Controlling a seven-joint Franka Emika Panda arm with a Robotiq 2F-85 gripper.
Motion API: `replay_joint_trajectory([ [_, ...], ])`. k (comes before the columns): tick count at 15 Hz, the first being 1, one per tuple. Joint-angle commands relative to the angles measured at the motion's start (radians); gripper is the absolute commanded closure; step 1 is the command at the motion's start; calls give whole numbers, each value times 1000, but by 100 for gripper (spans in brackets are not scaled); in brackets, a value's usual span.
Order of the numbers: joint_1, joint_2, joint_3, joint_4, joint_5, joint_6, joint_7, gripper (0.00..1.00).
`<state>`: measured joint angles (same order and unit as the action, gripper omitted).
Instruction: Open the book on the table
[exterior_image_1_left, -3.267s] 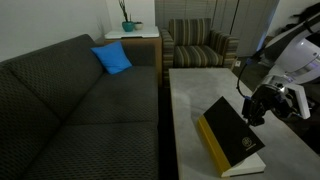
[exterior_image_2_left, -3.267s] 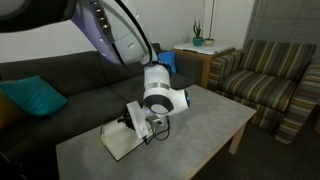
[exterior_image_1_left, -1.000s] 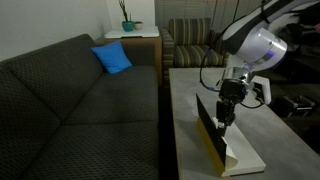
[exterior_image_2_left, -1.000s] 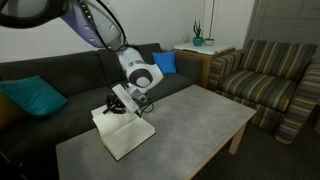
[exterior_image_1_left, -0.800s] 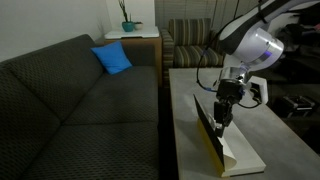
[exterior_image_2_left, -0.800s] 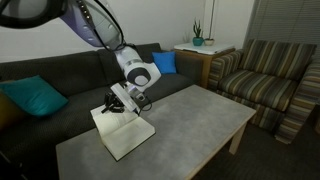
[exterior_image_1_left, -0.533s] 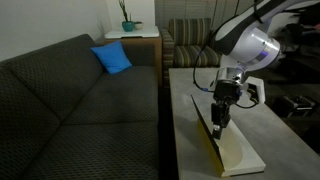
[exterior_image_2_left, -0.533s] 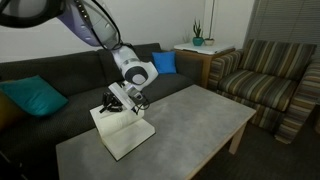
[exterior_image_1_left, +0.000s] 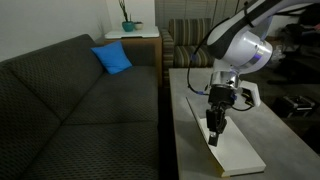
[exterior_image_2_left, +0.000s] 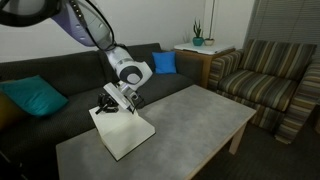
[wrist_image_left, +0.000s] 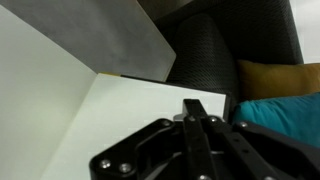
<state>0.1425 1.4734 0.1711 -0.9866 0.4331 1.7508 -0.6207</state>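
The book (exterior_image_1_left: 240, 152) lies open on the table (exterior_image_1_left: 200, 78), white pages up, near the table's sofa-side edge. In both exterior views its cover is swung over toward the sofa. My gripper (exterior_image_1_left: 214, 128) points down at the book's sofa-side part, shut, with nothing between the fingers. The book (exterior_image_2_left: 125, 135) shows as a white sheet, and the gripper (exterior_image_2_left: 110, 104) is at its far edge by the sofa. In the wrist view the shut gripper (wrist_image_left: 195, 108) is at the white inside of the book's cover. How it touches the cover is hidden.
A dark sofa (exterior_image_1_left: 80, 110) runs along the table's long edge, with a blue pillow (exterior_image_1_left: 113, 58) and a teal pillow (exterior_image_2_left: 35, 97). A striped armchair (exterior_image_2_left: 270, 75) stands beyond the table (exterior_image_2_left: 190, 120). A white side table with a plant (exterior_image_1_left: 128, 30) is in the corner.
The cover stood nearly upright a second ago and has swung over toward the sofa. My gripper moved that way with it, staying shut. More white page shows now.
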Motion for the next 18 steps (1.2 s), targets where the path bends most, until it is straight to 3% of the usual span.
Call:
replay_joint_trajectory([
  [1, 33, 0, -42, 2, 16, -5, 19, 100],
  [2, -9, 0, 31, -15, -71, 22, 57, 100],
  [4, -4, 2, 30, -14, -99, 22, 78, 100],
  [5, 45, 2, -43, 0, -29, 9, 57, 100],
  [6, 3, 1, 27, -14, -111, 35, 90, 100],
  [9, 17, 2, 28, -14, -141, 101, 115, 100],
  [10, 62, 2, -39, 0, -74, 111, 92, 100],
  [11, 18, 2, 32, -13, -146, 143, 118, 100],
  [12, 20, 2, 32, -9, -152, 162, 121, 100],
  [13, 61, 2, -30, 5, -75, 164, 96, 100],
  [14, 18, 2, 41, -5, -147, 193, 126, 100],
  [15, 65, 2, -30, 10, -70, 188, 98, 100],
  [16, 69, 1, -35, 14, -71, 188, 94, 100],
  [17, 22, 1, 37, -2, -146, 183, 123, 99],
  [18, 26, 1, 31, 1, -144, 184, 124, 99],
])
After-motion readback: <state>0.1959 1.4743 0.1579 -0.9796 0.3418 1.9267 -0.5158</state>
